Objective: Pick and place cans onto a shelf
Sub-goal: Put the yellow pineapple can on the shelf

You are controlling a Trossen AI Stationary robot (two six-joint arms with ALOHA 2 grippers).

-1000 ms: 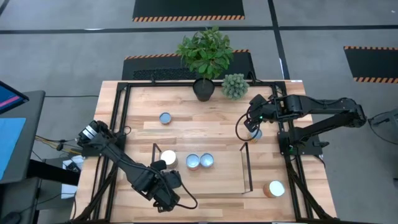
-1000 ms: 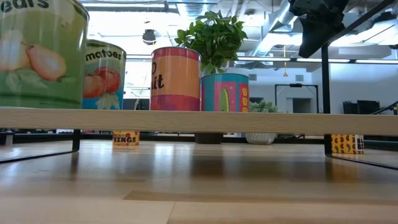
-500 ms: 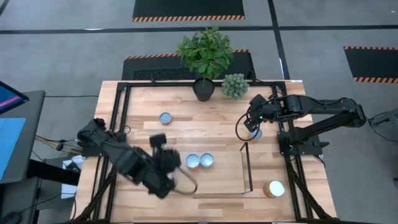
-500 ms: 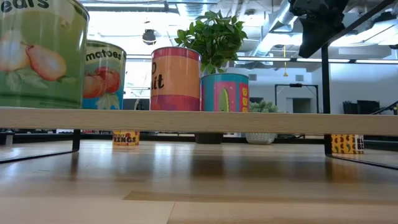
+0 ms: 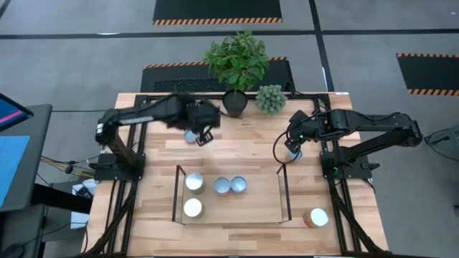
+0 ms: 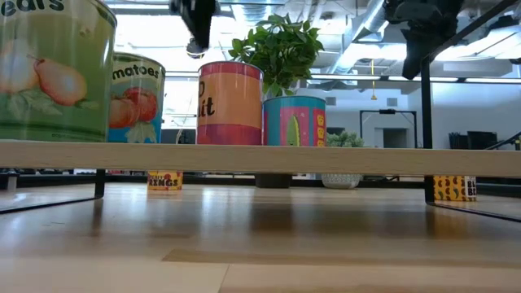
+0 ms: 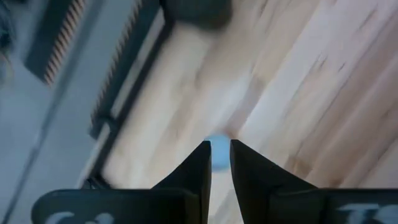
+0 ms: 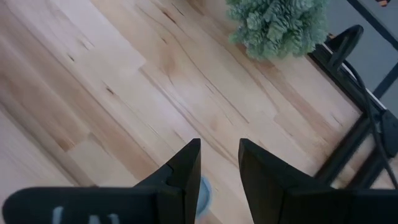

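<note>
Pincer [image 5: 201, 134] of the left arm, empty and slightly parted, had swung from the shelf [image 5: 262, 213] to a pale-blue can [image 5: 189, 136]; four cans stood on the shelf. Right pincer [image 5: 292, 145] stayed parted over another can.

The left gripper [image 5: 203, 133] is smeared by motion over a pale-blue can [image 7: 217, 155], part of which its fingers [image 7: 194, 167] hide. Beneath the right gripper [image 5: 295, 145], only a sliver of another can [image 8: 206, 193] shows. At table height, the pear can [image 6: 50, 69] is cut off by the picture's edge.
</note>
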